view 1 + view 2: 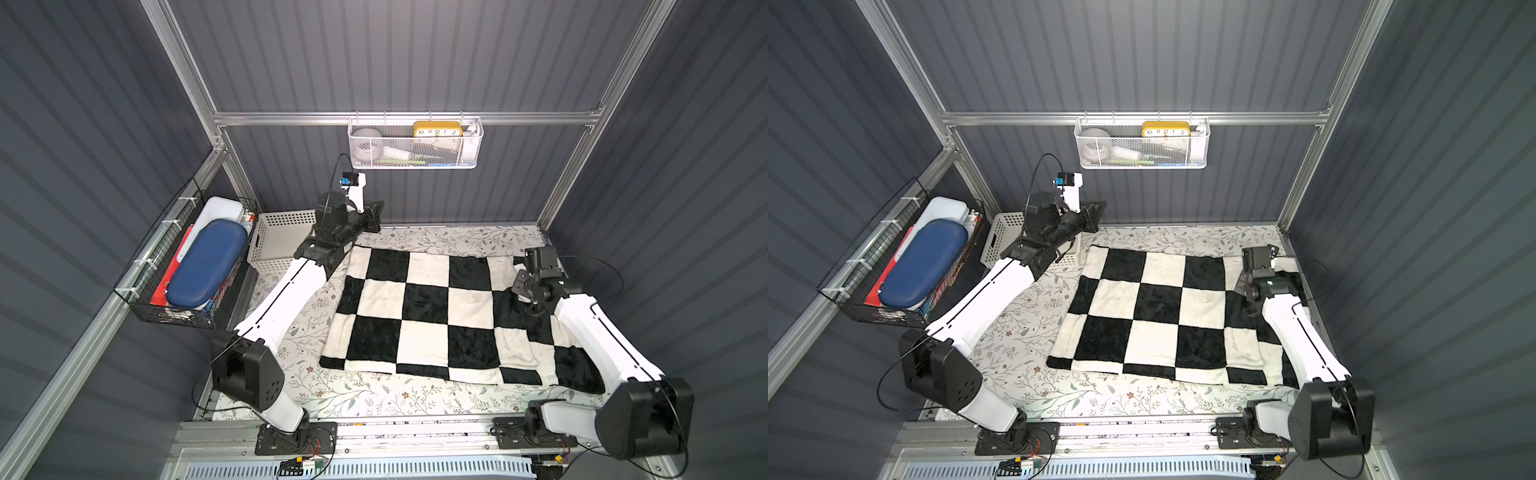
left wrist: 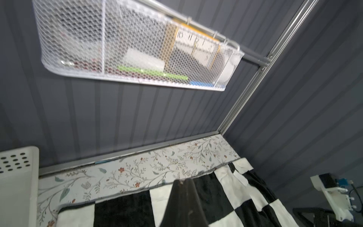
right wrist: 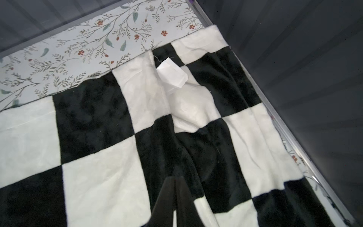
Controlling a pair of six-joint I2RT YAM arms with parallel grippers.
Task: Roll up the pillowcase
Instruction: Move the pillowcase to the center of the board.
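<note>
1. Left gripper (image 2: 182, 179): fingers pressed together, empty, raised above the cloth's far-left corner, near white perforated plastic basket (image 1: 278, 241).
2. Black-and-white checkerboard plush pillowcase (image 1: 432, 316): unrolled on floral-print table cover (image 1: 374, 399), right side wrinkled.
3. Right gripper (image 3: 174, 177): fingers closed together, empty, over the pillowcase's far-right part.

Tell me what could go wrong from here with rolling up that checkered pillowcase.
The pillowcase is rumpled and folded over near the right wall, so the roll may come out lopsided.
The left gripper and right gripper look shut with no cloth pinched; they might lift away empty.
The right arm hangs over the cloth and could snag it.
</note>
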